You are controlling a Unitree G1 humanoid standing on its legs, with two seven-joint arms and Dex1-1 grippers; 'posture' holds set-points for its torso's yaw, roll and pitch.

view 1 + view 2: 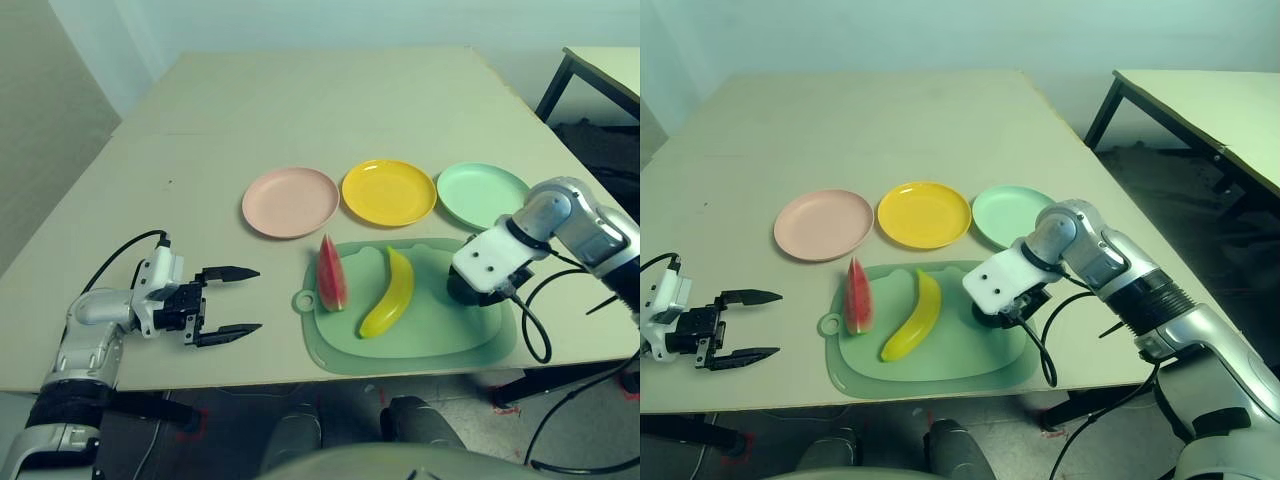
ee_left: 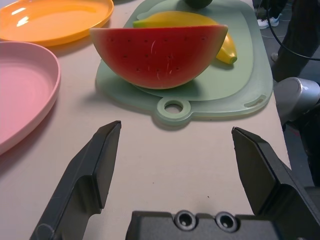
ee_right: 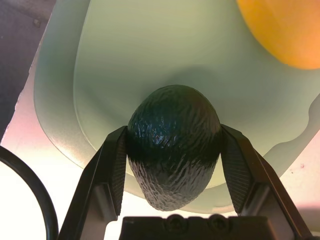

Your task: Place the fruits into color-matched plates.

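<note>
Between your right hand [image 3: 172, 165] fingers sits the avocado [image 3: 172, 145], both pads against its sides, on the mat's [image 1: 440, 340] right end. Left of it lie the banana [image 1: 390, 292] and watermelon wedge [image 1: 332, 273]. Beyond stand pink [image 1: 290, 201], yellow [image 1: 388, 191] and green plates [image 1: 480, 193]. Your left hand [image 1: 230, 302] hovers open over the desk [image 1: 300, 100].

Three round plates stand in one row on the table: one pink plate [image 1: 291, 201], one yellow plate [image 1: 389, 191] and one mint green plate [image 1: 481, 194]. Three toy fruits are present, one of each kind: one watermelon wedge [image 1: 332, 273], one banana [image 1: 390, 292] and one dark green avocado [image 3: 173, 145]. One pale green mat [image 1: 420, 340] lies in front of the plates. Two robot arms appear, each ending in one gripper with two black fingers: the left gripper [image 1: 244, 300] and the right gripper [image 3: 173, 167].
</note>
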